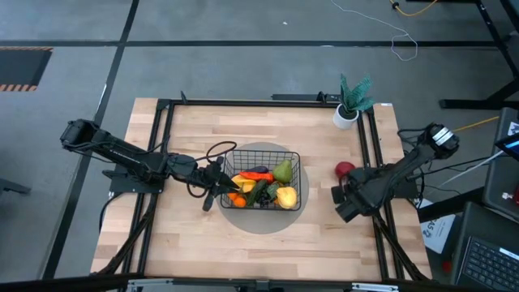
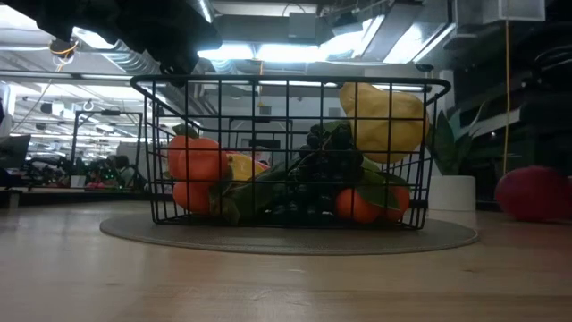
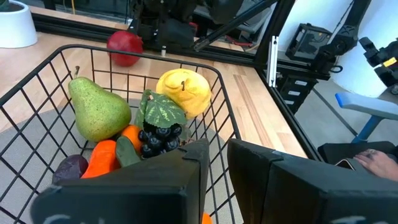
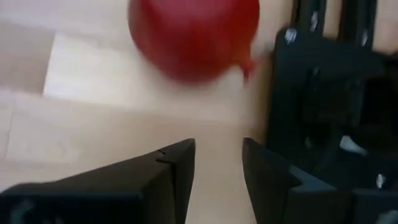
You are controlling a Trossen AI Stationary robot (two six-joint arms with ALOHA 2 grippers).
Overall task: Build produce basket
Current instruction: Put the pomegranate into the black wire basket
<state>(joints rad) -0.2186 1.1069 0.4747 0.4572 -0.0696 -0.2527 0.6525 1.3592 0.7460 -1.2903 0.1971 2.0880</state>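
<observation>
Lying beyond right gripper [image 4: 217, 168], red pomegranate [image 4: 193, 34], seemingly untouched

I see a light wooden tabletop [image 1: 195, 130] edged by a black metal frame [image 1: 243, 102]. A round grey mat [image 1: 261, 224] lies near its middle. A teal potted plant [image 1: 354, 96] in a white pot [image 1: 345, 117] stands at the far right corner. On the grey floor beyond, a thin white cable [image 1: 403, 42] trails. Off the right edge I can make out a keyboard [image 1: 491, 264] and some papers [image 1: 435, 231].
</observation>
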